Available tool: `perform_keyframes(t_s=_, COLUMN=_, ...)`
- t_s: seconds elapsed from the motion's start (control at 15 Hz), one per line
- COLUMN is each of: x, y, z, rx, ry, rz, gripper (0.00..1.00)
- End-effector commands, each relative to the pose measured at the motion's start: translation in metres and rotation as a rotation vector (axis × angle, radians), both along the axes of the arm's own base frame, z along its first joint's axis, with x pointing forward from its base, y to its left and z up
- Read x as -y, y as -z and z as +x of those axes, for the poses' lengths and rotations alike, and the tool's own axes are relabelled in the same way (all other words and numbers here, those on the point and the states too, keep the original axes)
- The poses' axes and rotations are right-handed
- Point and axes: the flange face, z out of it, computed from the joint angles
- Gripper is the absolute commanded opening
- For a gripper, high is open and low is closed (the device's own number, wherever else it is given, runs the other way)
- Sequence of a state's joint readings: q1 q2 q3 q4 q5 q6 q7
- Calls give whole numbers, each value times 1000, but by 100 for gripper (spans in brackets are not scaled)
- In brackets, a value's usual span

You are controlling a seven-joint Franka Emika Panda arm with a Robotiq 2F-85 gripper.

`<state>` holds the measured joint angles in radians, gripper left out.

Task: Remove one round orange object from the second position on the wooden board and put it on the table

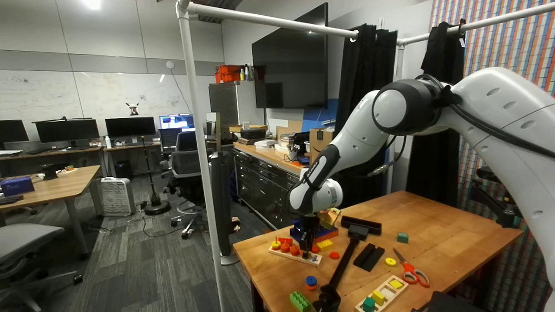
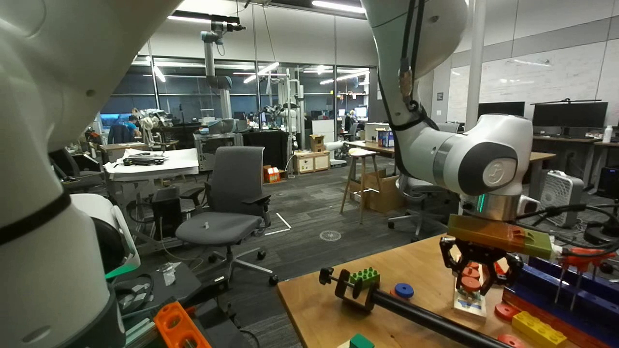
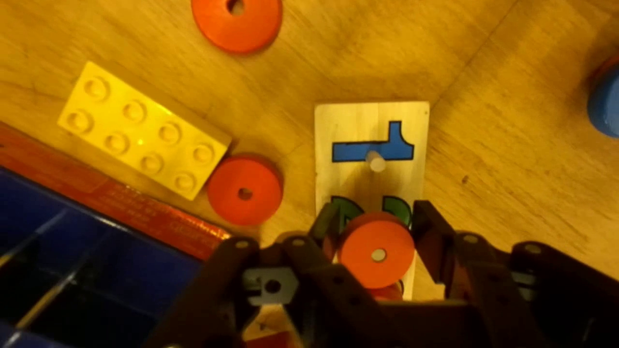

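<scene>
The wooden board point(image 3: 333, 125) lies flat on the table point(image 3: 483, 169). In the wrist view its peg by the blue 1 is bare. A round orange object point(image 3: 367, 270) sits on the peg by the green 2. My gripper point(image 3: 378, 222) is down around it, one finger at each side; contact on the right is unclear. The gripper shows low over the board in both exterior views point(image 1: 305, 255) point(image 2: 472, 286). More orange pieces point(image 1: 285, 247) stand further along the board. Two loose orange discs point(image 3: 237, 29) point(image 3: 246, 210) lie beside it.
A yellow brick point(image 3: 145, 130) and a blue-and-red bin point(image 2: 575, 285) stand close beside the board. A black bar clamp point(image 1: 344, 264) lies across the table. A blue disc point(image 1: 311, 279) on an orange one, a green brick point(image 1: 300, 300) and scissors point(image 1: 409, 273) lie around it.
</scene>
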<state>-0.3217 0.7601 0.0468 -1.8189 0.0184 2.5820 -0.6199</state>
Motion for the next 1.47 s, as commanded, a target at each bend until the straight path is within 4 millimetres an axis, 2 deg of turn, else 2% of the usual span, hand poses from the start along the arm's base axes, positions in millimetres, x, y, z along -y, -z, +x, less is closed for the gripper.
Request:
perform_keyframes(t_s=0.0, x=-10, y=-30, z=-2, rx=42, ry=9, rz=-43, gripper=19)
perform_keyframes(t_s=0.4, x=-25, y=-67, z=-11, rx=58, ry=22, rz=-53, gripper=19)
perform_keyframes(t_s=0.6, x=-44, y=-70, z=-25, rx=9, ry=-8, rz=-17, gripper=19)
perform_keyframes(t_s=0.8, x=-70, y=-58, z=-37, rx=-49, ry=-45, rz=14, gripper=19)
perform_keyframes(t_s=1.07, x=-101, y=-31, z=-45, rx=-113, ry=-83, rz=32, gripper=19)
perform_keyframes(t_s=1.4, x=-119, y=1, z=-47, rx=-148, ry=-112, rz=49, gripper=19)
